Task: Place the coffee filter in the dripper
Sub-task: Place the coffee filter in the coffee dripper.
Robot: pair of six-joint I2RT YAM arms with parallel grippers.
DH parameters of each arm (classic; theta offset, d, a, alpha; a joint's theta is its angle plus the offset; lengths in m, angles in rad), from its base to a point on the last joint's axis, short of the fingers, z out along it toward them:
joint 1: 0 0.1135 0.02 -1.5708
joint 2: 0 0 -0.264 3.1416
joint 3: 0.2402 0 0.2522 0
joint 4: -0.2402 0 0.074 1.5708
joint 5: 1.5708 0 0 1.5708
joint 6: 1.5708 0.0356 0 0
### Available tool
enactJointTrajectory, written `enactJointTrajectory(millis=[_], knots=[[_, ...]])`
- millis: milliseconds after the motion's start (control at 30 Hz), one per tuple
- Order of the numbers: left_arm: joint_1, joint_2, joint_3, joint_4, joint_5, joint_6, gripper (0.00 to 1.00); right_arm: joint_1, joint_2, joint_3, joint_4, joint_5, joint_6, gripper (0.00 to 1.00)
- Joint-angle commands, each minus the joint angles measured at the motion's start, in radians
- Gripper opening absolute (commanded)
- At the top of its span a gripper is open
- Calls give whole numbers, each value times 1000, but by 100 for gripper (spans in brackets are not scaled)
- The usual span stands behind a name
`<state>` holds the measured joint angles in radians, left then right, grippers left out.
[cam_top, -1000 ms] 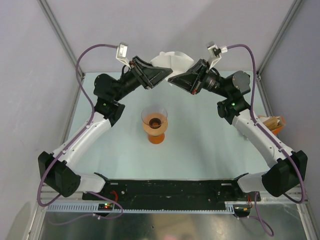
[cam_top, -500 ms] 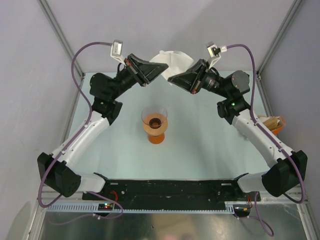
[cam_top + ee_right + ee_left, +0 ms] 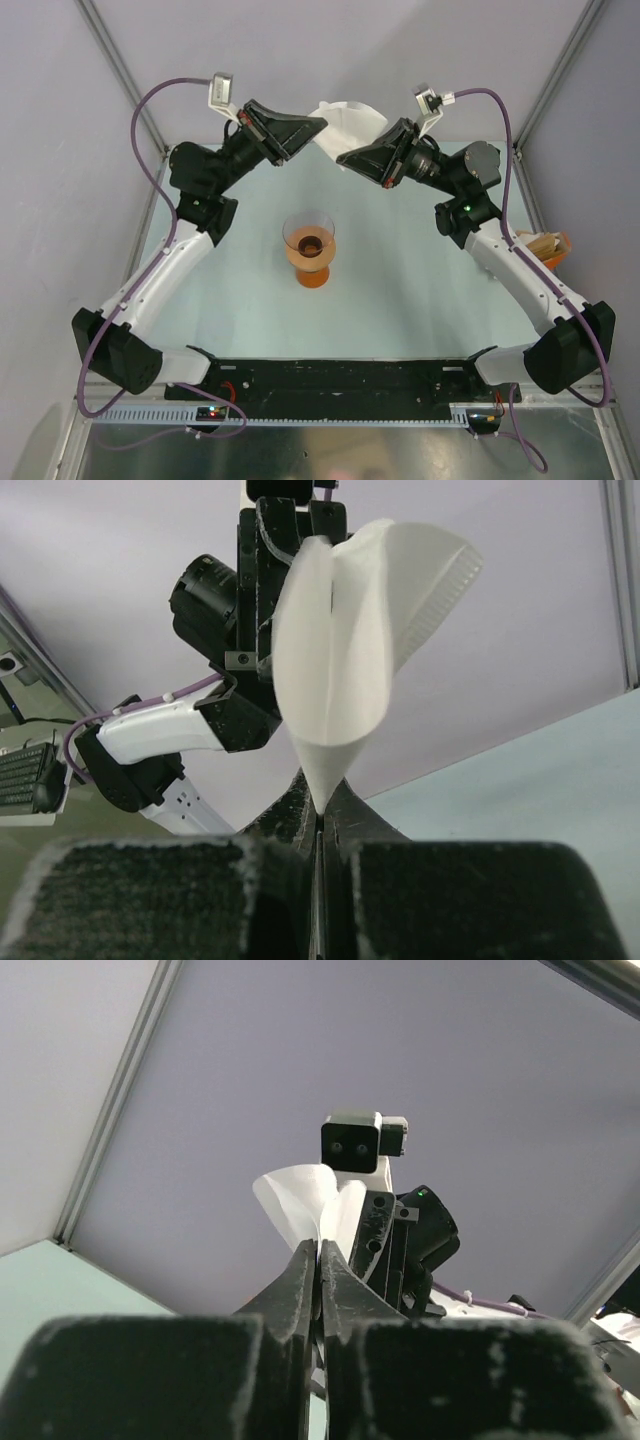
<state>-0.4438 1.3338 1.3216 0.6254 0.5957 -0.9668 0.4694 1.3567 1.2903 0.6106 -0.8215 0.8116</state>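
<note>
Both arms are raised toward the far side of the bench (image 3: 420,290), and their tips nearly meet above its back edge. The coffee filter (image 3: 352,118) hangs in the air between them, a white paper cone partly opened.

My right end effector (image 3: 318,802) has its 2 fingers pressed together on the pointed bottom tip of the paper. In the right wrist view the coffee filter (image 3: 350,630) stands upright above those fingers, with its mouth gaping at the top.

My left end effector (image 3: 318,1252) is closed on a side edge of the coffee filter (image 3: 300,1195), and the white paper rises out from between its 2 fingers. So the paper is pinched in 2 places, 1 at the tip and 1 at the side.

The dripper (image 3: 309,245) stands upright near the middle of the bench, between the arms, closer to the arm bases than the paper and well apart from it. Its clear funnel opens upward over the orange base.

A tan-and-white stack of paper fans (image 3: 548,246) sits at the bench's right edge, just beside the right arm.
</note>
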Motion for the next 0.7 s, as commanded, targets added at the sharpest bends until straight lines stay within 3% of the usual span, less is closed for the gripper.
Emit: enactJointTrajectory(millis=[0, 133, 267, 333, 400, 467, 500, 667], knots=[[13, -28, 41, 42, -15, -8, 2, -2, -26, 10, 34, -19, -14, 0], [16, -27, 41, 43, -1, -4, 0, -2, -26, 10, 38, -21, -22, 0], [11, -29, 23, 46, 13, 2, 38, -2, -24, 12, 43, -19, -26, 0], [10, -30, 7, 47, 13, 2, 49, -1, -23, 13, 45, -22, -28, 0], [9, -32, 1, 51, 16, 2, 49, -1, -25, 12, 44, -25, -28, 0], [6, -32, 1, 57, 24, 6, 36, -1, -24, 14, 46, -26, -31, 0], [3, -31, 0, 59, 31, 13, 36, 0, -23, 15, 49, -25, -33, 0], [-35, -22, -14, 65, 56, 30, 50, 10, -13, 33, 61, -27, -34, 0]])
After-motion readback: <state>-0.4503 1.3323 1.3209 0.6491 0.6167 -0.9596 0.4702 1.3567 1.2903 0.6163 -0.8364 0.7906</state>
